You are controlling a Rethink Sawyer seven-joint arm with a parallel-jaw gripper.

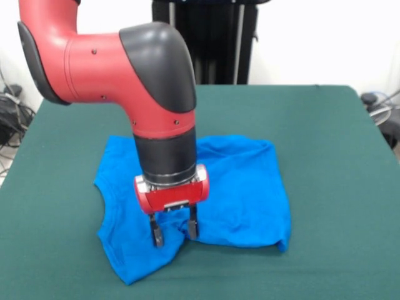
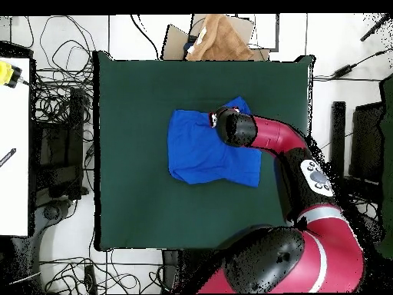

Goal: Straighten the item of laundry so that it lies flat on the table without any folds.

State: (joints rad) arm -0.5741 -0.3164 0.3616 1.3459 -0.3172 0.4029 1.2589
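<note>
The bright blue T-shirt (image 1: 244,187) lies rumpled on the dark green table (image 1: 325,131), plain side up; no lettering shows. Its near left part is folded into a point toward the table's front edge. My gripper (image 1: 174,232) hangs straight down over the shirt's near edge, open, with its fingertips (image 1: 157,237) at or just above the cloth. In the overhead view the shirt (image 2: 196,150) sits near the middle of the table (image 2: 130,115), and the arm's wrist (image 2: 232,127) covers most of the gripper and part of the shirt.
A black stand (image 1: 212,37) rises behind the table. Cables (image 2: 57,100) lie on the floor around it. A brown cardboard item (image 2: 219,38) sits past one table edge, and a white bench (image 2: 14,146) stands to the side.
</note>
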